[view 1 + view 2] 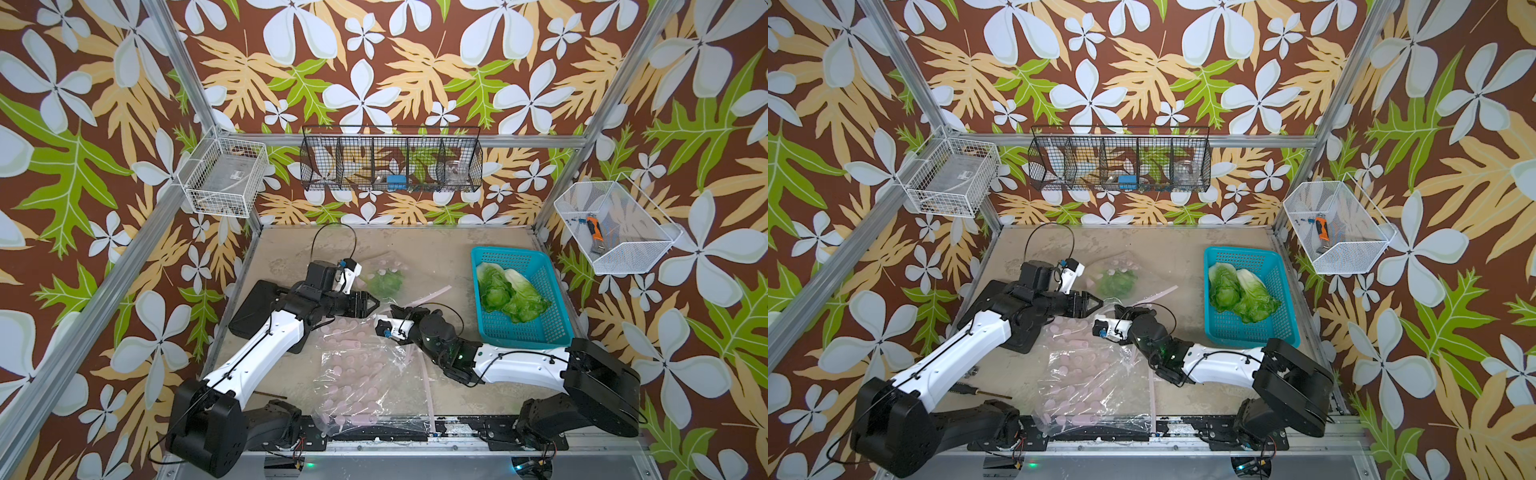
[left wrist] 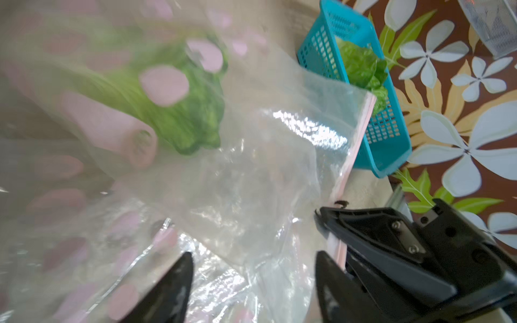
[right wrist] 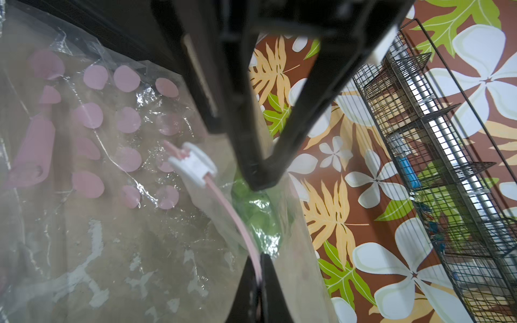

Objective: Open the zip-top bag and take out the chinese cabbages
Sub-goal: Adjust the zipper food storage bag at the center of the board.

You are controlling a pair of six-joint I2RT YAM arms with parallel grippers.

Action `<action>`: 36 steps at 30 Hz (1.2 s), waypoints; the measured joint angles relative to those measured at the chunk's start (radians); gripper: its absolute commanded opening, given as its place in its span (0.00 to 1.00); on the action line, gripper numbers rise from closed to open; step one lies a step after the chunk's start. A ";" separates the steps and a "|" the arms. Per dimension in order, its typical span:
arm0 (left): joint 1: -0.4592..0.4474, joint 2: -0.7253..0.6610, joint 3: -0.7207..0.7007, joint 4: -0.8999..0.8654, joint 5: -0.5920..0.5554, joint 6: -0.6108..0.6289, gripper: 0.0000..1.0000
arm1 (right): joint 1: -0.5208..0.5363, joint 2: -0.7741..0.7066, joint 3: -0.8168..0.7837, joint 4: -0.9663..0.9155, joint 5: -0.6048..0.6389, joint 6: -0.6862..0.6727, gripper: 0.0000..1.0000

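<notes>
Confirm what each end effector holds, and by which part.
Right end effector: shut on the pink zip strip of the zip-top bag, near the white slider. Left end effector: open, holding nothing.

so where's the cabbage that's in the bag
In both top views the cabbage sits inside the clear bag toward the back of the table, just beyond the left claw and left of the teal basket.

White-shelled left arm (image 1: 266, 345) and right arm (image 1: 519, 365), black joints (image 1: 436, 328), thin black cables (image 1: 333, 225), pointed black left hand (image 1: 374, 302) and right hand (image 1: 397, 309).
</notes>
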 measured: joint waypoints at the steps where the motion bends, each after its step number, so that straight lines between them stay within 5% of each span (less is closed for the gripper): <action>1: 0.000 -0.041 -0.001 0.007 -0.058 0.006 1.00 | -0.011 -0.016 -0.004 -0.021 -0.028 0.021 0.00; 7: 0.002 -0.396 -0.215 0.260 -0.299 0.113 1.00 | -0.079 -0.092 -0.032 -0.094 -0.201 0.144 0.00; 14: 0.002 -0.559 -0.320 0.362 -0.103 0.430 0.85 | -0.124 -0.123 -0.048 -0.127 -0.340 0.243 0.00; 22: -0.086 -0.511 -0.349 0.299 0.071 0.660 0.71 | -0.153 -0.159 -0.055 -0.125 -0.430 0.333 0.00; 27: -0.213 -0.407 -0.312 0.233 0.021 0.770 0.68 | -0.166 -0.163 -0.055 -0.126 -0.466 0.365 0.00; 32: -0.224 -0.398 -0.309 0.224 -0.040 0.810 0.62 | -0.169 -0.158 -0.047 -0.135 -0.496 0.388 0.00; 36: -0.225 -0.408 -0.313 0.239 -0.087 0.832 0.48 | -0.170 -0.155 -0.033 -0.151 -0.512 0.394 0.00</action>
